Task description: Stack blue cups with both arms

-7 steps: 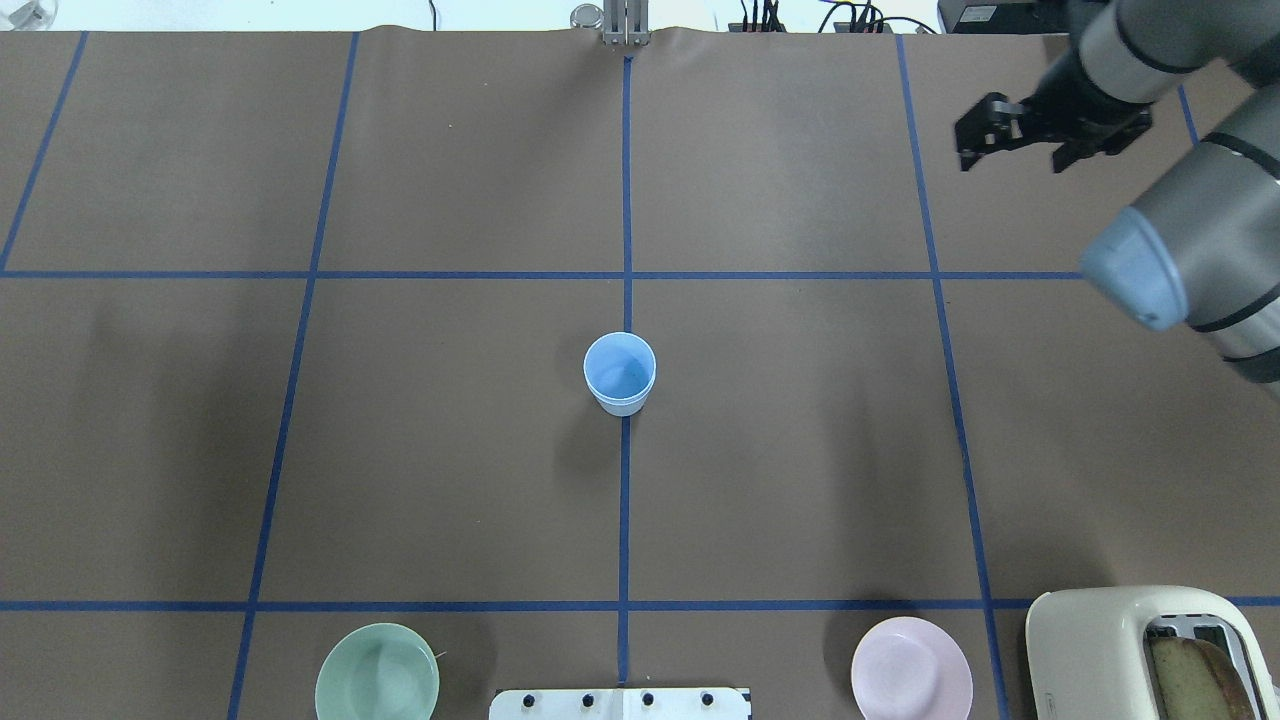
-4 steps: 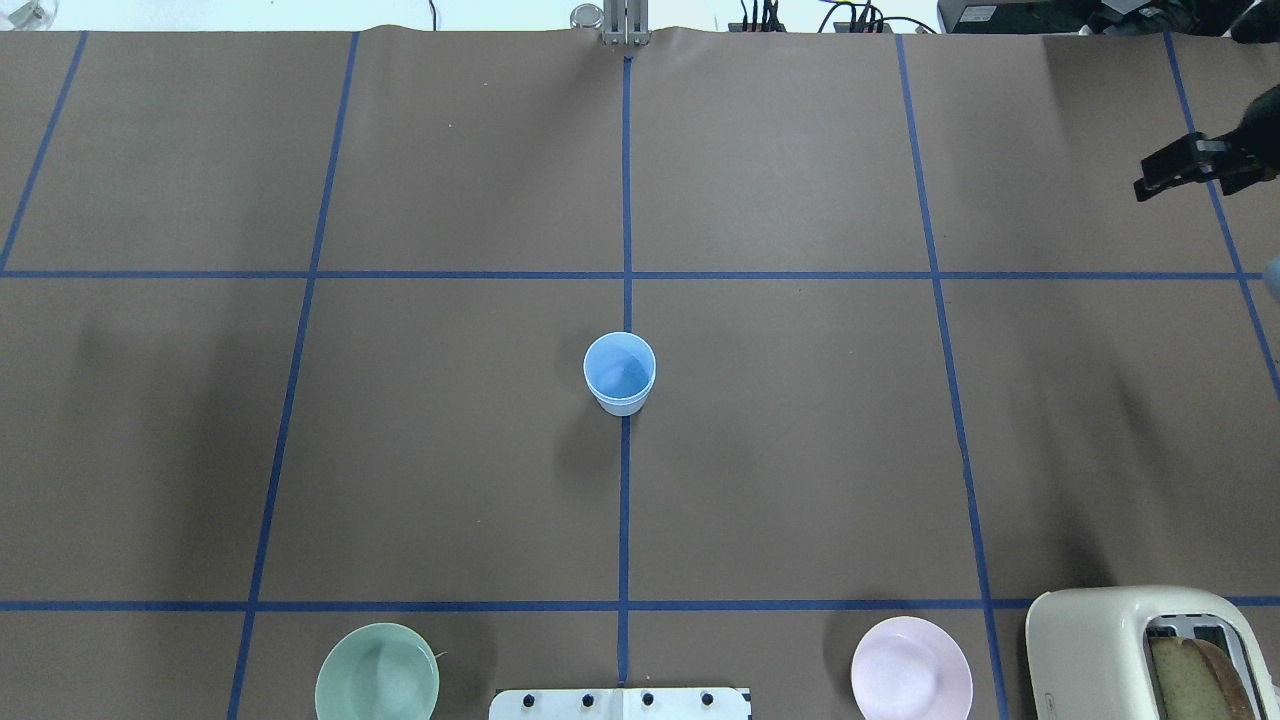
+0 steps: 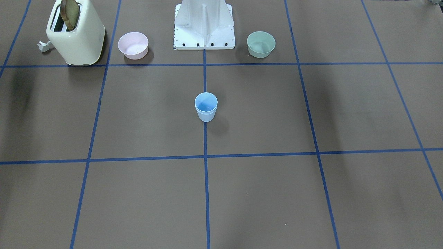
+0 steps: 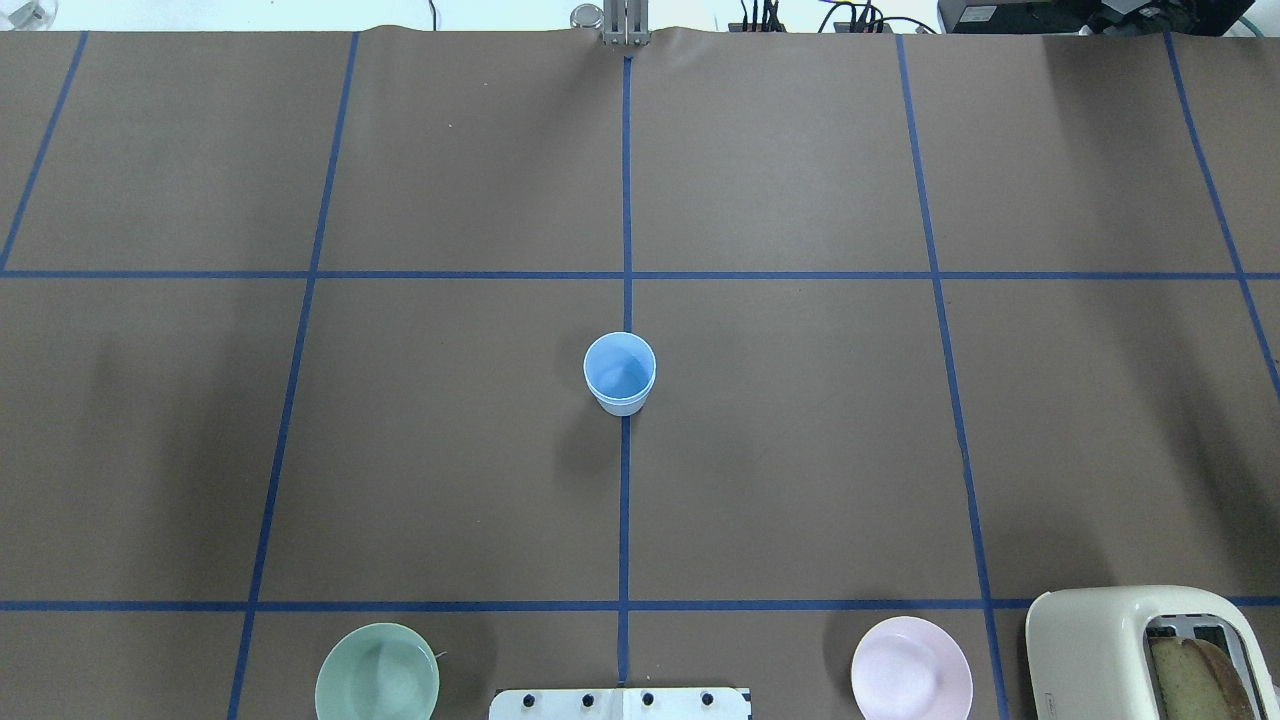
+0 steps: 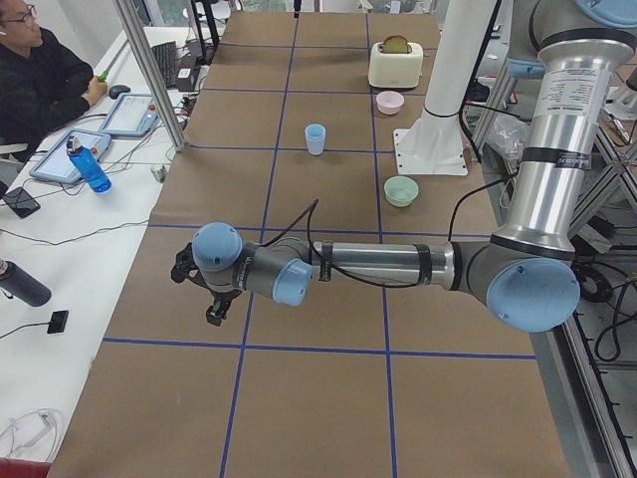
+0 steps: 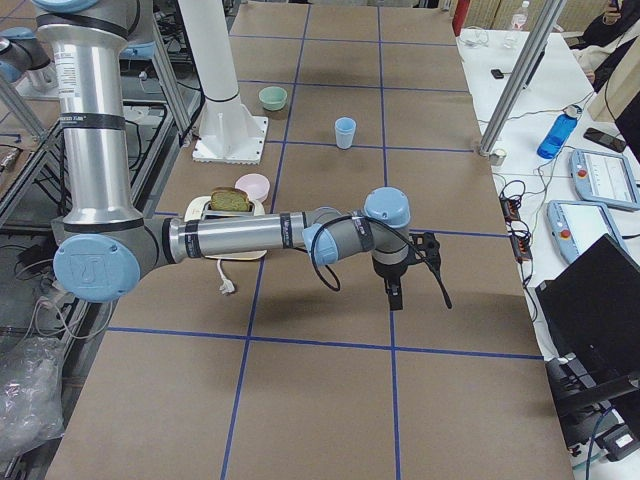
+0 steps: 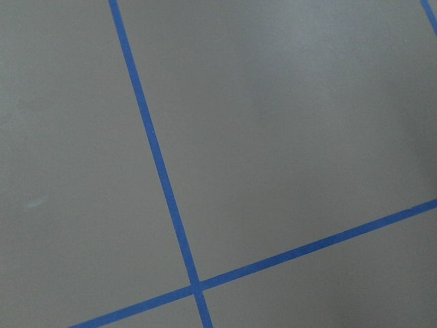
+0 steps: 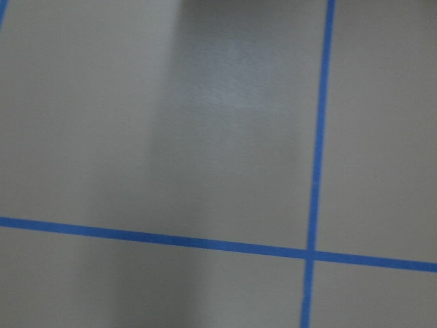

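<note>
The blue cups [image 4: 620, 373] stand upright on the table's centre line as one tumbler shape. In the front view [image 3: 206, 108] a second rim line shows just under the top rim, as of one cup nested in the other. They also show in the side views [image 5: 316, 138] [image 6: 345, 131]. My left gripper [image 5: 199, 294] hangs low over the table far off to the left; it is open. My right gripper [image 6: 418, 288] hangs low far off to the right; it is open too. Both wrist views show only brown paper and blue tape.
A mint-green bowl [image 4: 377, 672] and a pink bowl [image 4: 911, 668] flank the white mounting base [image 4: 620, 703]. A cream toaster [image 4: 1150, 652] with bread in it stands at the near right corner. Operators' desks with tablets and bottles line the far edge.
My right arm and gripper have swung out of the overhead view to the right. The cups have not moved.
</note>
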`<act>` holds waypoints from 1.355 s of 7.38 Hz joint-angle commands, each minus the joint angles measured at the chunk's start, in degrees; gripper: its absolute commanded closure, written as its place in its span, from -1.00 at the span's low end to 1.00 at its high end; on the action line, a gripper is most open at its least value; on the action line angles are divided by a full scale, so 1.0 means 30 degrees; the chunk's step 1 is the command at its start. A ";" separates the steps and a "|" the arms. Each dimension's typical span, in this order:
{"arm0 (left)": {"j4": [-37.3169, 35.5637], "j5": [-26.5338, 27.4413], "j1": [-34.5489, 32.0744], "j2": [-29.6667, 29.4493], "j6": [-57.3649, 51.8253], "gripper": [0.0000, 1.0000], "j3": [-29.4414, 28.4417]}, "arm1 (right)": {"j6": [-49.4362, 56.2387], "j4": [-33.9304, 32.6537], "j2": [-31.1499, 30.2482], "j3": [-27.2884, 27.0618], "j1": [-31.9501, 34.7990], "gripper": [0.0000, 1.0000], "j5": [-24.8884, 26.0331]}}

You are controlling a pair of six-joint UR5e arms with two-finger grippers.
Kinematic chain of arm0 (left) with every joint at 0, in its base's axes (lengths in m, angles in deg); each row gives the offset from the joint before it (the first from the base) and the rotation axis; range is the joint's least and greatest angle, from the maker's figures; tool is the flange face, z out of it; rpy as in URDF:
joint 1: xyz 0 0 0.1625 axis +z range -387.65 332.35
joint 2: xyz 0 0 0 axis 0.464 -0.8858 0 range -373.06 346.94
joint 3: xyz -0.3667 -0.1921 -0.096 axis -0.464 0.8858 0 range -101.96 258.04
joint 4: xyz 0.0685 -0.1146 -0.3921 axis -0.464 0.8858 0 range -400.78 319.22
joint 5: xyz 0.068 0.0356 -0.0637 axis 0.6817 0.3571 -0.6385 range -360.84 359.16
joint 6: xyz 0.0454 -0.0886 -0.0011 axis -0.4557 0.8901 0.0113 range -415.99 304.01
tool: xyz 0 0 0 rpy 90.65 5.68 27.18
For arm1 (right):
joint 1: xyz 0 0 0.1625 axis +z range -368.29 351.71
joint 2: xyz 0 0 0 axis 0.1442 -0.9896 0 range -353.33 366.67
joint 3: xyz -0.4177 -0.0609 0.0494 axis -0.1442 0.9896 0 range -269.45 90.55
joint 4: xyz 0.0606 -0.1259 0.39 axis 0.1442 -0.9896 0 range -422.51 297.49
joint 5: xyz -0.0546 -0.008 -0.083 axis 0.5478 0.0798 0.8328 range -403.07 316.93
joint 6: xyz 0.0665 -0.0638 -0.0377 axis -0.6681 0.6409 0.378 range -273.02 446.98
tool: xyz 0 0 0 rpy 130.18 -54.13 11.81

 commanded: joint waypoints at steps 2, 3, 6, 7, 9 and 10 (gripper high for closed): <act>-0.0010 -0.0238 -0.0114 0.0264 0.0023 -0.95 0.0267 | 0.0341 0.0022 -0.0650 0.0053 0.1470 -1.00 -0.1287; -0.0010 -0.0209 -0.0085 0.0264 0.0023 -0.95 0.0267 | 0.0225 -0.0297 -0.0535 0.0083 0.1532 -1.00 -0.1380; 0.0019 -0.0179 -0.0085 0.0293 0.0023 -0.95 0.0296 | 0.0342 0.0022 -0.0649 -0.0003 0.1532 -1.00 -0.1409; 0.0019 -0.0150 -0.0085 0.0293 0.0023 -0.95 0.0296 | 0.0225 -0.0065 -0.0593 -0.0092 0.1532 -1.00 -0.1323; 0.0019 -0.0150 -0.0085 0.0293 0.0023 -0.95 0.0296 | 0.0253 -0.0095 -0.0534 -0.0063 0.1532 -1.00 -0.1409; 0.0019 -0.0121 -0.0085 0.0293 0.0023 -0.95 0.0296 | 0.0253 -0.0095 -0.0534 -0.0063 0.1532 -1.00 -0.1410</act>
